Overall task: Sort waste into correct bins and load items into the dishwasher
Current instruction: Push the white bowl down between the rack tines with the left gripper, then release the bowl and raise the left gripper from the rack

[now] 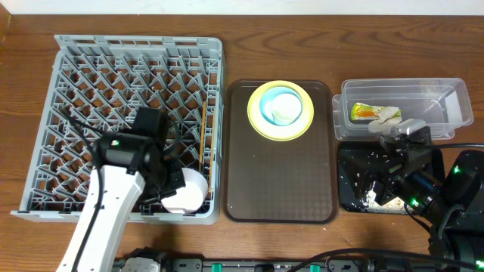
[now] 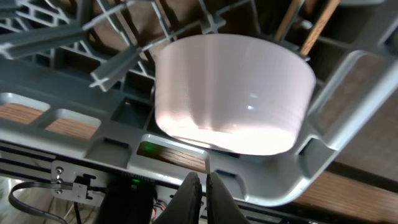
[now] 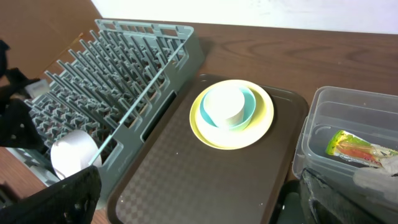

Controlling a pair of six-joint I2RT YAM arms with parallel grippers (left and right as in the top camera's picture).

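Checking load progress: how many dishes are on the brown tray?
3, stacked on the brown tray, far end: yellow plate, light blue bowl on it, white cup inside. Nothing looks hidden.

table [image 1: 302,38]: brown wood grain is being shown, with a low sheen.
dish rack [image 1: 219,113]: grey moulded plastic is being noted, matt.
white bowl [image 2: 236,87]: a smooth, glossy surface is being lit, and small highlights are being caught.
chopsticks [image 1: 203,136]: bare pale wood is being recorded.
brown tray [image 1: 280,174]: a fine woven-looking texture is being seen, matt.
yellow plate [image 1: 257,125], light blue bowl [image 1: 266,113], white cup [image 1: 285,106]: smooth finishes are being observed, softly shining.
clear tub [image 1: 454,106]: transparent glossy plastic is being logged.
wrapper [image 1: 364,112]: shiny film is being noted.
black tray [image 1: 348,185]: dark plastic is being seen, and faint reflections are being caught.
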